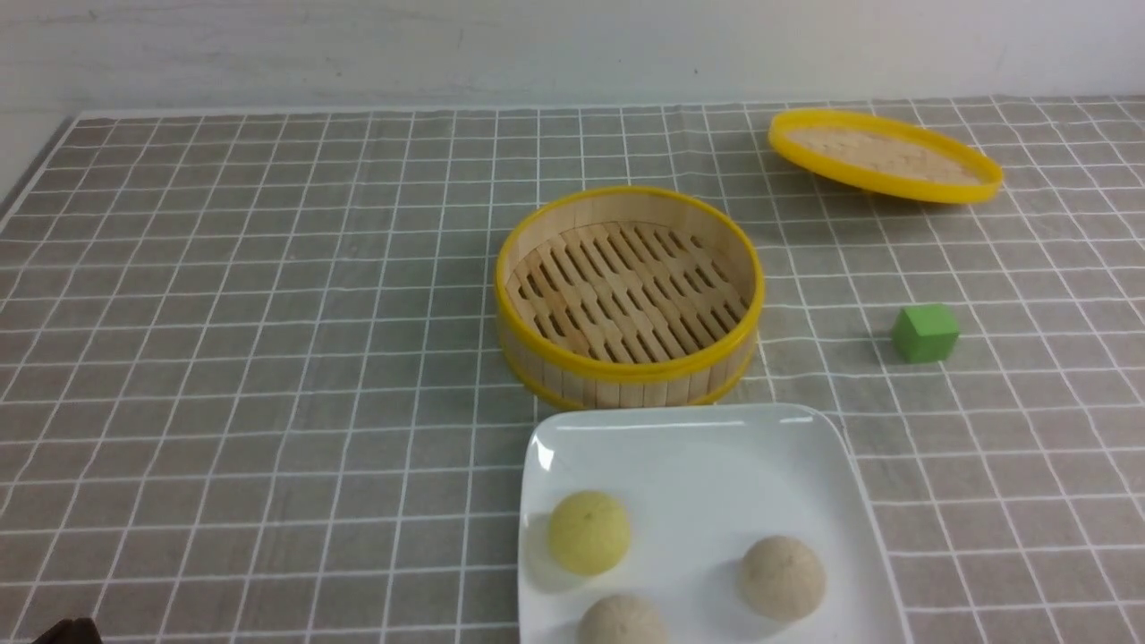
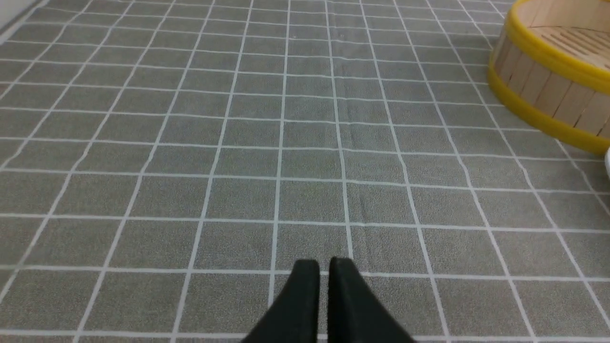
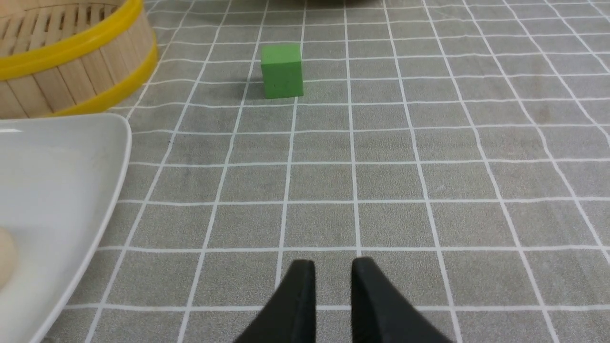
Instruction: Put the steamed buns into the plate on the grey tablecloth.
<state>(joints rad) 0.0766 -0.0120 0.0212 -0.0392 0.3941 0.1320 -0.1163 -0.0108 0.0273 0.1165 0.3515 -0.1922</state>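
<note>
Three buns (image 1: pixel 778 577) lower centre of front frame, all on plate (image 1: pixel 716 447); steamer (image 1: pixel 629 295) above, bare. Buns likely light, soft, easily dented; grip gently across dome sides. Left hand (image 2: pixel 324 269) nearly clenched, holding nothing; right hand (image 3: pixel 333 269) slightly parted, holding nothing.

Front camera sits high, looking forward over the grey tablecloth (image 1: pixel 268 358); both wrist cameras ride low, facing the same way. Each catches the bamboo steamer (image 1: pixel 629 295), left view from its left, right view nearer the plate (image 3: pixel 57 190)
</note>
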